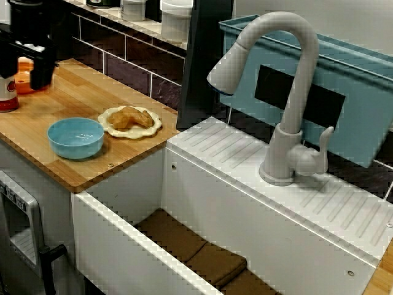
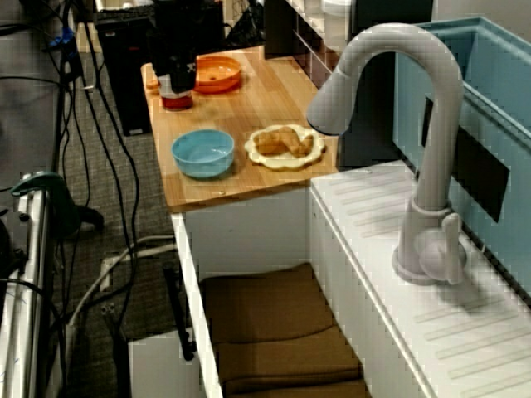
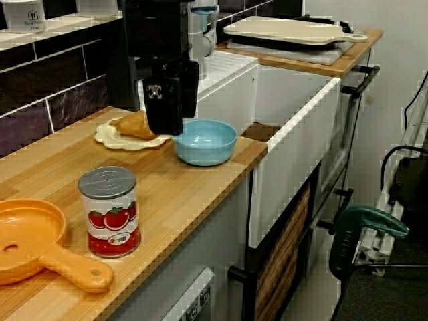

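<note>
- The white sink (image 1: 123, 246) fills the lower middle of the view facing the tap, with brown pads lying on its bottom and the curved tap (image 1: 295, 92) standing on the ledge behind it.
- The wooden counter (image 1: 73, 92) runs away from the sink's left wall and carries everything else.
- The gripper (image 1: 26, 78) hangs over the far part of the counter, clear of the wood.
  - In the view facing the tap, its two dark fingers stand apart with orange showing between them, so it looks spread and holds nothing.
  - In the view from the counter's end, the gripper (image 3: 165, 127) reads as one dark block and the gap is hidden.
- The orange pan (image 3: 30, 244) lies at the counter's end, its handle pointing toward the front edge.
- The blue bowl (image 1: 75, 136) sits near the sink end, just beside the plate (image 1: 153, 128) of pastry.
- The tomato can (image 3: 109, 212) is the thing nearest the gripper.
  - It stands upright next to the pan, long axis vertical, lid up.
  - It sits lower than the gripper and on the side away from the sink, with the bowl on the gripper's other side.
  - In the view along the sink, the gripper (image 2: 177, 83) lines up right above the can (image 2: 177, 101), not touching it as far as I can tell.
</note>
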You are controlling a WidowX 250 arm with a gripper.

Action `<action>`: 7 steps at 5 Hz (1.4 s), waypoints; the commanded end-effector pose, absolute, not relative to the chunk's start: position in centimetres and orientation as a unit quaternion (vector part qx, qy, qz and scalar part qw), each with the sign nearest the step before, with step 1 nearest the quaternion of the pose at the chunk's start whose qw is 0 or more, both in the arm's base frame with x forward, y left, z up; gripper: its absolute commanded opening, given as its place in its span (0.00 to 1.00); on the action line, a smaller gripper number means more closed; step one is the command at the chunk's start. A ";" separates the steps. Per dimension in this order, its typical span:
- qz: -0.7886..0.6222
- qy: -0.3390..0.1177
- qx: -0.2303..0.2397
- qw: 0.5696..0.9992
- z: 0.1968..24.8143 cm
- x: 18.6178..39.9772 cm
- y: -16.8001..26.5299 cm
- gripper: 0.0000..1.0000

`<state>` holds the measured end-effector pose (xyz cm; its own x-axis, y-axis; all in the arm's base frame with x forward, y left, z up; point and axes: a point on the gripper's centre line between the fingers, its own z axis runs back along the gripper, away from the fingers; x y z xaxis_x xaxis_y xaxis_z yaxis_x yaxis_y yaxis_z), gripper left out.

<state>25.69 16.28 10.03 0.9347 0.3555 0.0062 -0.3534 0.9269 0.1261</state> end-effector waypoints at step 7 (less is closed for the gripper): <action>0.152 -0.041 0.081 0.984 7.7 26.6 12.3 1.00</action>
